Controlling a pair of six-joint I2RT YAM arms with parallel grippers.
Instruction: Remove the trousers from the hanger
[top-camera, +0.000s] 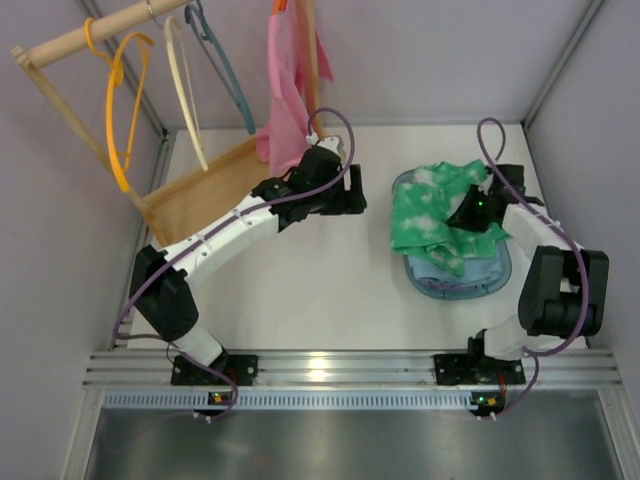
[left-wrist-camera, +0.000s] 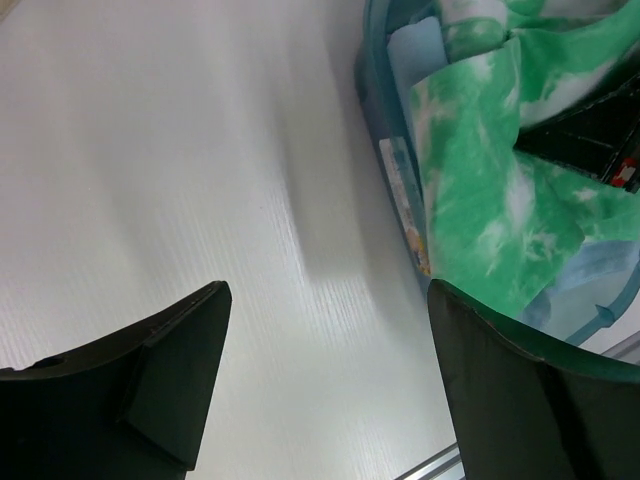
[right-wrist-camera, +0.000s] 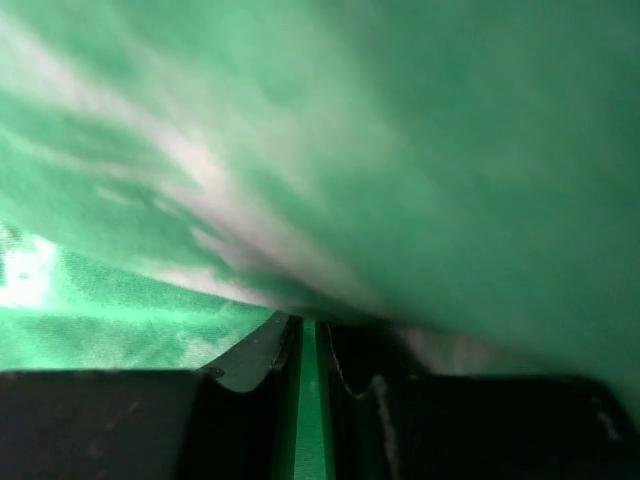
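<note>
The step in hand seems to be laying the gripped trousers (top-camera: 435, 205) in the tub. To do it well, the fingers should let the green cloth down onto the light-blue cloth (top-camera: 440, 270) under it, and any lift should be slow, so that the blue tub (top-camera: 470, 288) is not dragged along.

The left gripper (left-wrist-camera: 328, 290) stands wide open and holds nothing. Under it there is only the bare table (top-camera: 330, 290), and the tub with the trousers lies to its right, near but apart. The hanger (top-camera: 225, 65) hangs on the wooden rail (top-camera: 100, 30), well behind this gripper and to its left, with nothing on it, so I judge that the trousers are already off.

The right gripper (right-wrist-camera: 308, 335) is almost fully closed, with a thin fold of the trousers between its fingers. The rest of the garment lies around and over it, on top of the tub.
</note>
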